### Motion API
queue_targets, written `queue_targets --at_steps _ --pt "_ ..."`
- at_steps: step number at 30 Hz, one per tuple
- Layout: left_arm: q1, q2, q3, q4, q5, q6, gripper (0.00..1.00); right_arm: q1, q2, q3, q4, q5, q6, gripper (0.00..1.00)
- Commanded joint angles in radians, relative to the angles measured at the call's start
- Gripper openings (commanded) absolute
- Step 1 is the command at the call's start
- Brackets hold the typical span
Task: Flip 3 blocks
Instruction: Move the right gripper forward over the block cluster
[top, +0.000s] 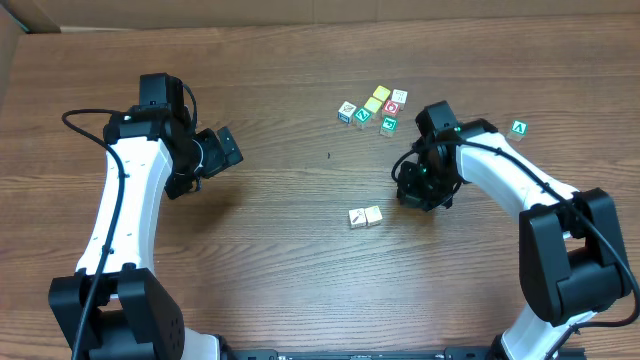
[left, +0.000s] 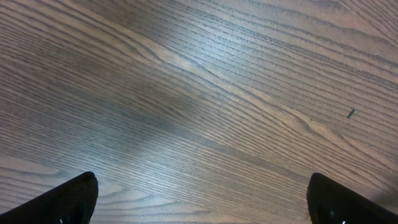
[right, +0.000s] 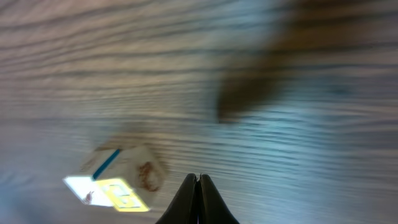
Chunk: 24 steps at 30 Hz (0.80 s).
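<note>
The right gripper (right: 199, 179) is closed on nothing, its two black fingertips pressed together and pointing down just above the wood. Just to its left, close but apart, lie two pale blocks (top: 365, 216) side by side, touching; the wrist view shows them blurred, with a white face bearing a blue stroke and a yellow face. The right arm arcs in from the near right corner, wrist bent steeply downward. The left gripper (top: 222, 148) hangs wide open and empty, well apart, its arm rising from the near left and reaching towards the centre. Farther back sits a cluster of small cubes (top: 376, 108), with a green "A" cube (top: 519, 127) off to the right. The wood-grain table (top: 290, 260) ends at a pale tan strip.
</note>
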<state>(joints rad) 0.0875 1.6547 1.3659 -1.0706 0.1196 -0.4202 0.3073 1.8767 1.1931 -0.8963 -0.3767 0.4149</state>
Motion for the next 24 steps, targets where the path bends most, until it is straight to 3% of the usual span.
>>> queue_targets --at_steps 1,6,24 --pt "0.004 0.006 0.013 -0.001 0.004 -0.014 1.00 0.026 -0.002 -0.042 0.056 -0.137 0.011 0.04" --pt "0.004 0.006 0.013 -0.001 0.004 -0.014 1.00 0.052 -0.002 -0.087 0.140 -0.119 0.062 0.04" --pt "0.004 0.006 0.013 -0.001 0.004 -0.014 1.00 0.052 -0.002 -0.089 0.099 -0.115 0.137 0.04"
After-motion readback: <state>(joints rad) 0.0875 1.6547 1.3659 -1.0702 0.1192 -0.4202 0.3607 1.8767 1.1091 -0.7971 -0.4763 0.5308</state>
